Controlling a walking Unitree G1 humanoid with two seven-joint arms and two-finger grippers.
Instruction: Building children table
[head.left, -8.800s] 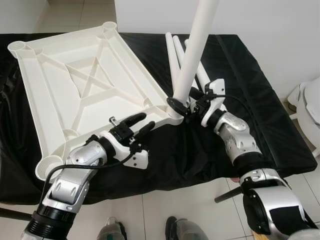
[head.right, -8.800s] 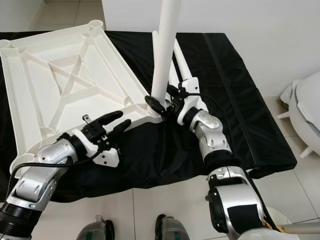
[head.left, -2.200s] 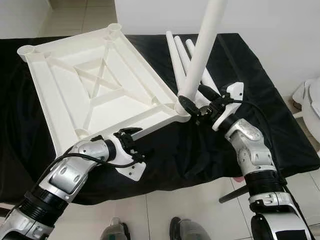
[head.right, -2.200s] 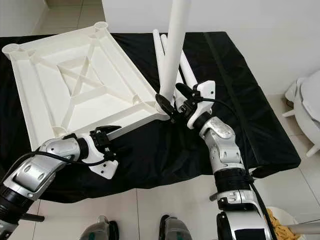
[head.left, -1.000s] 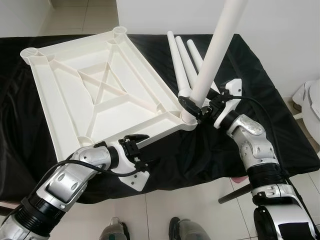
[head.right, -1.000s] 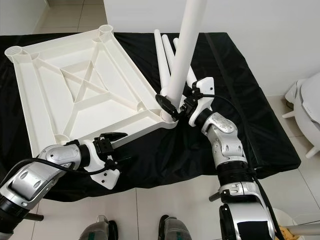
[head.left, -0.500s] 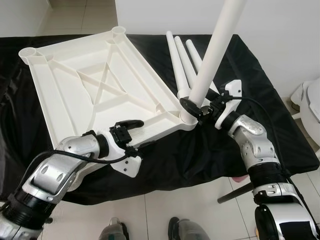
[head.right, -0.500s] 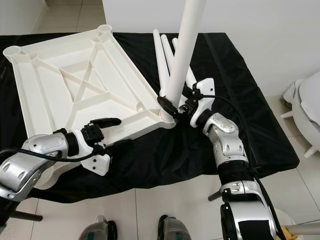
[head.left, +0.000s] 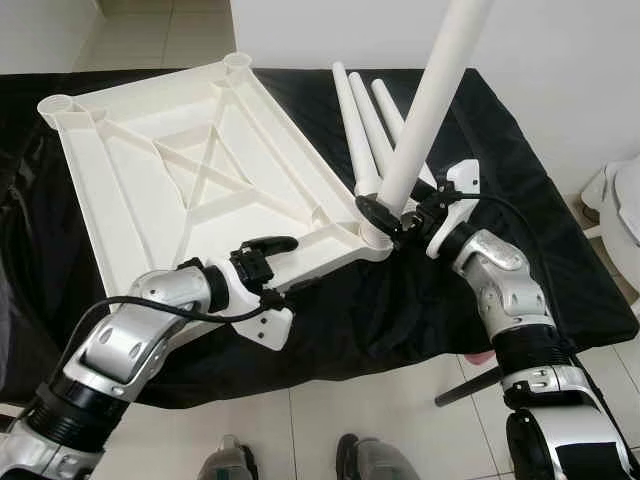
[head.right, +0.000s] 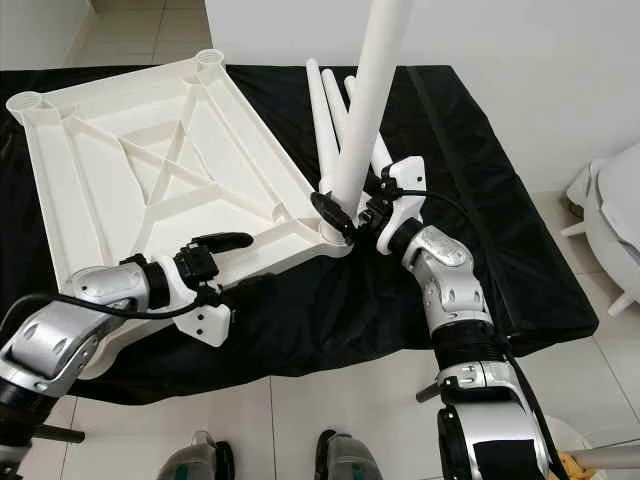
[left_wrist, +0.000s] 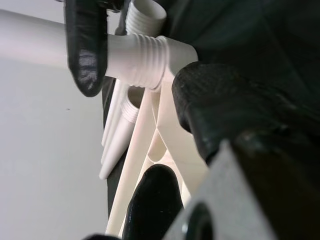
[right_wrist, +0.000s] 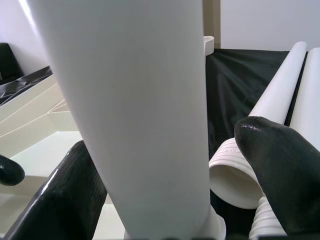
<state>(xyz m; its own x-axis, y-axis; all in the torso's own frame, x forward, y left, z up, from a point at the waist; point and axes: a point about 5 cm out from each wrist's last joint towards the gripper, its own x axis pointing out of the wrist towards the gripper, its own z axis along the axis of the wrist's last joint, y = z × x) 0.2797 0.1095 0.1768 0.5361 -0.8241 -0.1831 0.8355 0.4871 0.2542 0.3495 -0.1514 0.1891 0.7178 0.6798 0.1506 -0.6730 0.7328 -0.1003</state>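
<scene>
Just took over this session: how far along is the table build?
Early. Done: the white tabletop lies underside up on the black cloth. In hand: the right gripper is open around one leg standing in the near right corner socket, while the left gripper is open and empty at the tabletop's near edge. Left: three loose legs lie on the cloth, and three corner sockets are empty.

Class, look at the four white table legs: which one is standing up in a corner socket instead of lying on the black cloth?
The leg between the right gripper's open fingers: it rises from the near right corner socket of the upturned tabletop. The other three legs lie side by side on the cloth behind it.
</scene>
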